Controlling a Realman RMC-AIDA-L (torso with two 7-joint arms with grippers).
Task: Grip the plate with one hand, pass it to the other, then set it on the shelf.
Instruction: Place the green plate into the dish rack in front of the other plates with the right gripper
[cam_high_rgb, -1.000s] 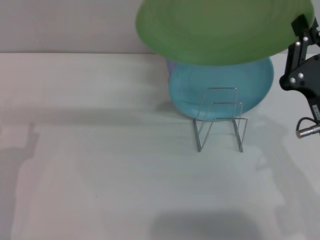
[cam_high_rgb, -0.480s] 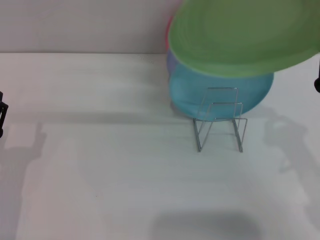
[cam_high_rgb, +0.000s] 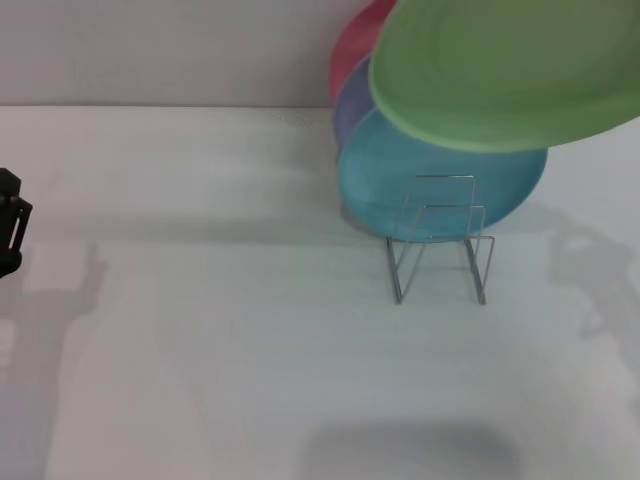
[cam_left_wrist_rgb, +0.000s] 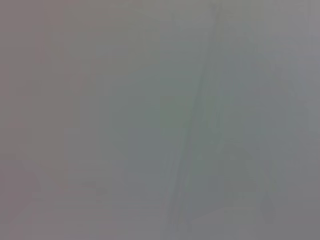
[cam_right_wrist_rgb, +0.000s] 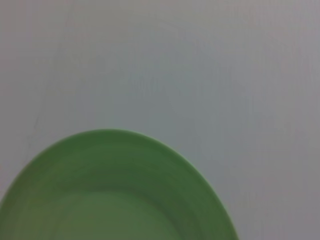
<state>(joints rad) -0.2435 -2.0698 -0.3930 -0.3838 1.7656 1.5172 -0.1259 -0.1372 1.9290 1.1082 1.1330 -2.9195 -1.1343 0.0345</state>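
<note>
1. At the 9 o'clock edge of the head view a black piece of the left gripper (cam_high_rgb: 10, 222) had come into sight, where a second earlier there was none; whether it was clenched or released could not be told. The left wrist view showed nothing readable.
2. The wire plate rack (cam_high_rgb: 440, 240) stood just right of centre on the white table (cam_high_rgb: 200, 330), unmoved and holding three plates.
3. The light-green plate (cam_high_rgb: 510, 70) had shifted from 12 o'clock towards 1 o'clock over that second and hung tilted in the air, above and behind the rack. In the right wrist view its rim (cam_right_wrist_rgb: 120, 190) filled the near part of the frame over bare table.
4. The right gripper, seen at the 3 o'clock edge a second earlier, was now out of frame; by my judgement it was carrying the plate, though no fingers showed. The handover to the left arm looked not yet done.
5. In the rack the turquoise plate (cam_high_rgb: 400, 180) leaned upright, with the lavender plate (cam_high_rgb: 352, 105) and a pink plate (cam_high_rgb: 355, 50) behind it. They crowd the rack's far side and could be knocked as the green plate comes down.
</note>
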